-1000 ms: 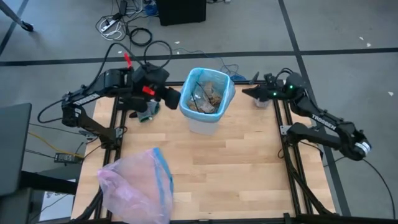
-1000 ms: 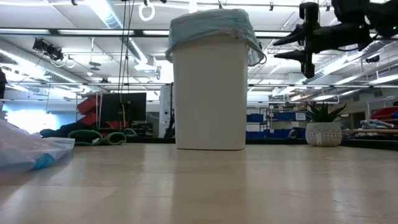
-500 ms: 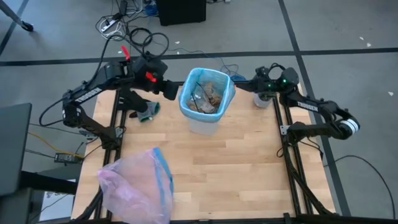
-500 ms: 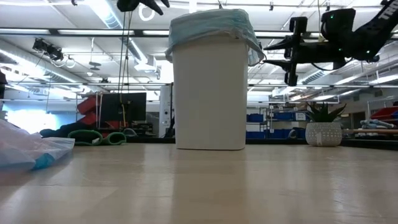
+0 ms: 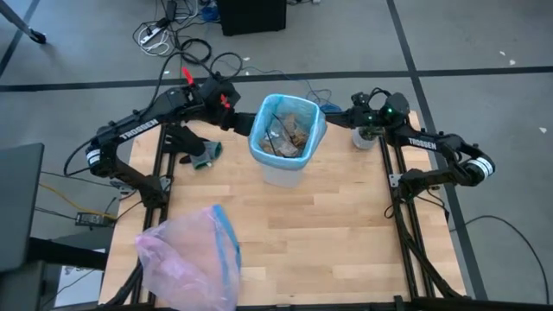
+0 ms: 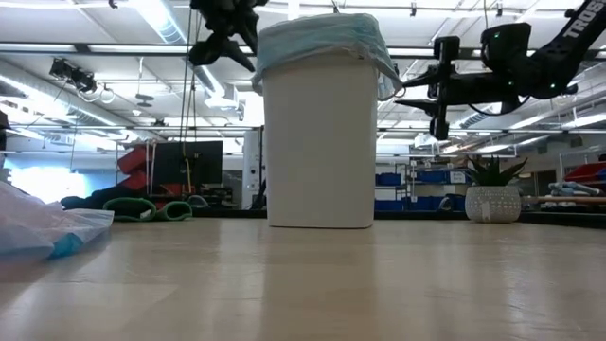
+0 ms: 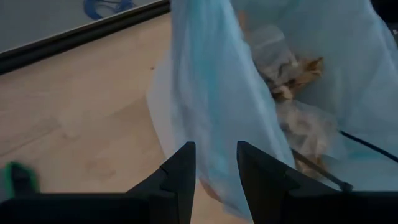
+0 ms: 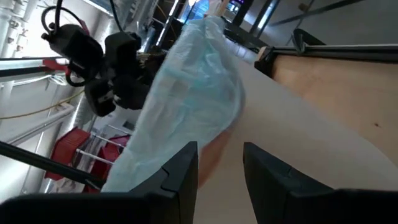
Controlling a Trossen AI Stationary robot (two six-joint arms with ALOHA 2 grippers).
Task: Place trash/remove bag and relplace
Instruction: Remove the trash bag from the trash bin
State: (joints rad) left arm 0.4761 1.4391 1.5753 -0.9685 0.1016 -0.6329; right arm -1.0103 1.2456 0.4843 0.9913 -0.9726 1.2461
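Bystander items on and around the wooden desk [image 5: 328,216].

Pale pink translucent bag with a blue rim band [image 5: 190,255] lay crumpled at the desk's near left corner, seen low at the left edge in the low view [image 6: 43,232]. Small green-and-dark object [image 5: 204,155] sat on the desk's far left part. Small potted plant in a pale patterned pot [image 6: 490,196] stood at the far right corner [image 5: 364,136]. Tangled cables [image 5: 173,39] and a dark box [image 5: 251,15] lay on the grey floor beyond the desk. Dark monitor [image 6: 186,163] and ceiling strip lights [image 6: 161,21] showed in the room behind.
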